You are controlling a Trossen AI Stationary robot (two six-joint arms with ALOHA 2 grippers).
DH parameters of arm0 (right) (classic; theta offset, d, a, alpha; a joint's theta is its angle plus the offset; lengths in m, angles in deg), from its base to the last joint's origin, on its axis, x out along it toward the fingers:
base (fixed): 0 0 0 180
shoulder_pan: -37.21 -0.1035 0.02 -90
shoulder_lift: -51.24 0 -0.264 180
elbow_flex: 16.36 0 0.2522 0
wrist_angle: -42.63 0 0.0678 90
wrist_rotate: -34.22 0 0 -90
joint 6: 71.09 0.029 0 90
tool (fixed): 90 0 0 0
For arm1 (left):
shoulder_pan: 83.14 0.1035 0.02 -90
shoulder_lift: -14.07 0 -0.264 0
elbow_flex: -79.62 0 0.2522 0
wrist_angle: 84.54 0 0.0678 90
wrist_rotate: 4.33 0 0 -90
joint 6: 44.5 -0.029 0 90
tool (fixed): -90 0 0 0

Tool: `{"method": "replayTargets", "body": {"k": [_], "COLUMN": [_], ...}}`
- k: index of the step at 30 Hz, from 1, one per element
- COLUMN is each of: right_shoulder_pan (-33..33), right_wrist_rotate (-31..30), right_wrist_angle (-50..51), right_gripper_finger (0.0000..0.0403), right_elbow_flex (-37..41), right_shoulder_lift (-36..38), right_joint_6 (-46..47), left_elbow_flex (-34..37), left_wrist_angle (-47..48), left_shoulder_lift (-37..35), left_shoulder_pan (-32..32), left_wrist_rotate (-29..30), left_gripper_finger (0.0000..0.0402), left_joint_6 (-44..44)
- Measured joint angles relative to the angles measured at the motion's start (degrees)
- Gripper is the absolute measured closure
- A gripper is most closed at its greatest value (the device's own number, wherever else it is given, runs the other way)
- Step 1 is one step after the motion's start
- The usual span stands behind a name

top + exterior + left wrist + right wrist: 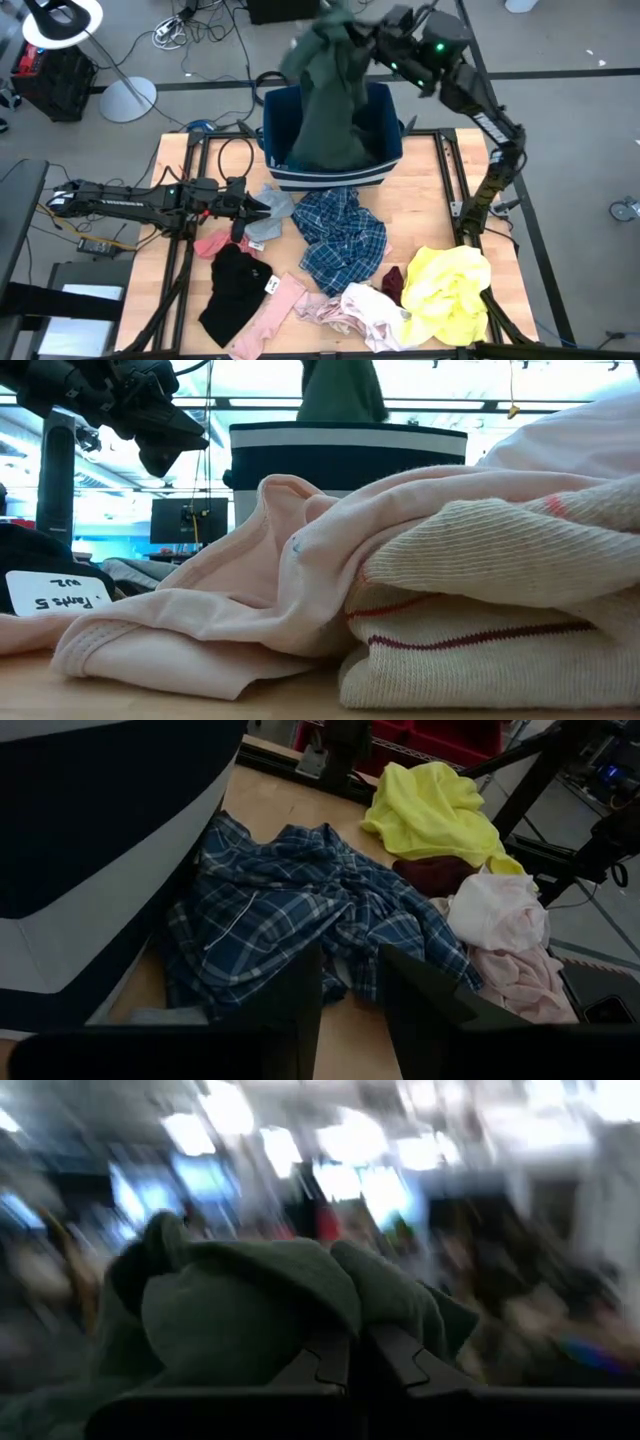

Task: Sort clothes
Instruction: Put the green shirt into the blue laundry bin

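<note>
**Operator:** Right wrist view first: my right hand is pinched fully closed on a fold of the dark green garment; the cloth bunches over both fingers. From above, that hand sits high over the far edge of the worktop, and the green garment hangs down from it into the navy bin.

**Spotter:** So you're at the drop. How will you do it cleanly?

**Operator:** I judge most of the cloth is still above the bin's rim. I'd lower a little and centre over the bin before letting go, so no sleeve drapes over the rim. Then open wide and lift straight up, in case the fabric clings to a finger.

**Spotter:** And the left?

**Operator:** My left hand waits raised near the worktop's left edge, fingers partly apart, holding nothing; its camera shows a clear gap between them. Just beyond it lie a grey piece and the blue plaid shirt in front of the bin.

**Spotter:** The rest?

**Operator:** Black garment and pale pink ones toward the near left corner, the white piece, maroon piece and yellow garment toward the near right corner. All still to sort.
</note>
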Motion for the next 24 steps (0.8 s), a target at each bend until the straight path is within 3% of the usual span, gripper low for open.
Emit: {"method": "replayTargets", "body": {"k": [4,9,17,24], "right_shoulder_pan": [-0.3,-0.2,0.7,1.7], "right_wrist_rotate": [-6.9,-6.3,0.7,4.8], "right_wrist_angle": [21.2,36.3,35.7,35.9], "right_gripper_finger": [0.0396,0.0396,0.0395,0.039], "right_elbow_flex": [0.0,1.4,10.0,11.2], "right_shoulder_lift": [1.6,0.1,-8.8,-22.3], "right_joint_6": [2.6,8.0,12.5,15.0], "left_elbow_flex": [0.0,0.0,0.0,0.0], "left_wrist_angle": [0.0,-0.2,-0.3,-0.3], "left_shoulder_lift": [0.0,0.0,0.0,0.0], "left_shoulder_pan": [0.0,0.0,0.0,0.0], "left_wrist_rotate": [0.0,0.0,0.0,0.0], "left_gripper_finger": [0.0296,0.0296,0.0296,0.0296], "left_joint_6": [-0.5,-1.1,-0.8,-0.7]}}
